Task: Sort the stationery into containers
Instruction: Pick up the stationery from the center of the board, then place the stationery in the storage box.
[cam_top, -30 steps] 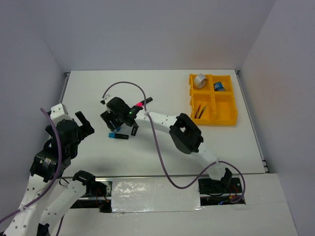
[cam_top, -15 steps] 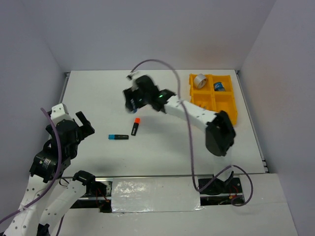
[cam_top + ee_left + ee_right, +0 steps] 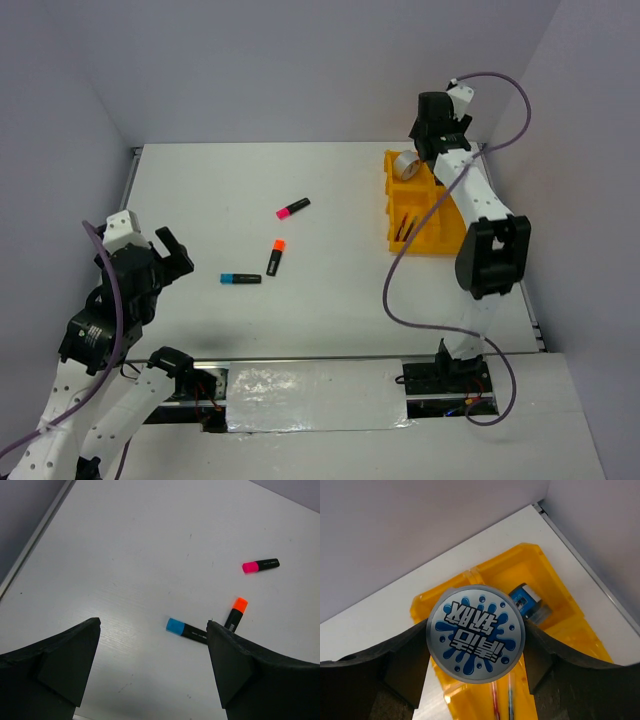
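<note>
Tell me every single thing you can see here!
Pink-capped black plastic highlighter: 1, on the table, mid-far.
Orange-capped black plastic highlighter: 1, on the table, centre.
Blue-capped black plastic highlighter: 1, just left of the orange one.
Round blue-white tape rolls: 2; held roll in the right gripper above the tray, second roll in the far-right compartment.
Silver tape ring: 1, far-left compartment.
Thin pens: 2, one reddish, near-left compartment.
Yellow-orange plastic tray: 1, four compartments, table's far right.
White table: 1.
Left gripper: black, open, empty.
Right gripper: black, shut on the held roll.
</note>
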You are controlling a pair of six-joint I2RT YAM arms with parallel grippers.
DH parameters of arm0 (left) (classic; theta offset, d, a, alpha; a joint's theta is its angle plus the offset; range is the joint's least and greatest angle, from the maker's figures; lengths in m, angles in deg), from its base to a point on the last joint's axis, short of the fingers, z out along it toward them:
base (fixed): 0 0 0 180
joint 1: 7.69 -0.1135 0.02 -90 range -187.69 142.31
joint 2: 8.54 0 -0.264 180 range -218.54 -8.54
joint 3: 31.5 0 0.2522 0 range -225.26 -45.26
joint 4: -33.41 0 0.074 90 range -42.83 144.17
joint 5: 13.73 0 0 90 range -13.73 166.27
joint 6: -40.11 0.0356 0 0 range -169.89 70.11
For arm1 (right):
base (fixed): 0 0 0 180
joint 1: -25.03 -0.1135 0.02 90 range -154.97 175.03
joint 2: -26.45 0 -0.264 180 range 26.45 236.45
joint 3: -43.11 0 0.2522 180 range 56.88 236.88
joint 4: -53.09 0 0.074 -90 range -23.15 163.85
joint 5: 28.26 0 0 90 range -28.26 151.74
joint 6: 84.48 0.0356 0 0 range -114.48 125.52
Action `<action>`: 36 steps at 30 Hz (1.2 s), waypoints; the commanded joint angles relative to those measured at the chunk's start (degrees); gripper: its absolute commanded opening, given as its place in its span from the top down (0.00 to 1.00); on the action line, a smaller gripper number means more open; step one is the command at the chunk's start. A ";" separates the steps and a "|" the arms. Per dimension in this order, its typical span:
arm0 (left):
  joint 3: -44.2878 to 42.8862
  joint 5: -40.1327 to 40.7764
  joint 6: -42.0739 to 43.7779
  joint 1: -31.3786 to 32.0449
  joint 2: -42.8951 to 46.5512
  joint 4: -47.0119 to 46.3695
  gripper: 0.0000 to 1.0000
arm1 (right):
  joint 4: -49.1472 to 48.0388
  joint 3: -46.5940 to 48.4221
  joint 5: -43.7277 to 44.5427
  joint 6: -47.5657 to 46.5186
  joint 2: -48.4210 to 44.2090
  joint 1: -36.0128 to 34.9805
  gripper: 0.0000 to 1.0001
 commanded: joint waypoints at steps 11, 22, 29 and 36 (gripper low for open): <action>0.67 -5.43 3.61 -0.28 -2.26 -4.34 0.01 | -0.59 21.31 5.49 -3.64 21.88 6.47 1.00; 1.03 -8.07 4.76 -0.28 -2.96 -5.48 0.01 | 0.79 28.76 -0.13 -6.01 29.34 11.39 1.00; 1.11 -8.60 4.85 -0.28 -2.96 -5.66 0.00 | 1.93 28.24 -2.77 -7.07 32.51 13.06 1.00; 1.03 -8.86 5.02 -0.28 -2.70 -5.74 0.01 | -0.34 23.67 -10.50 -8.03 31.02 13.86 0.97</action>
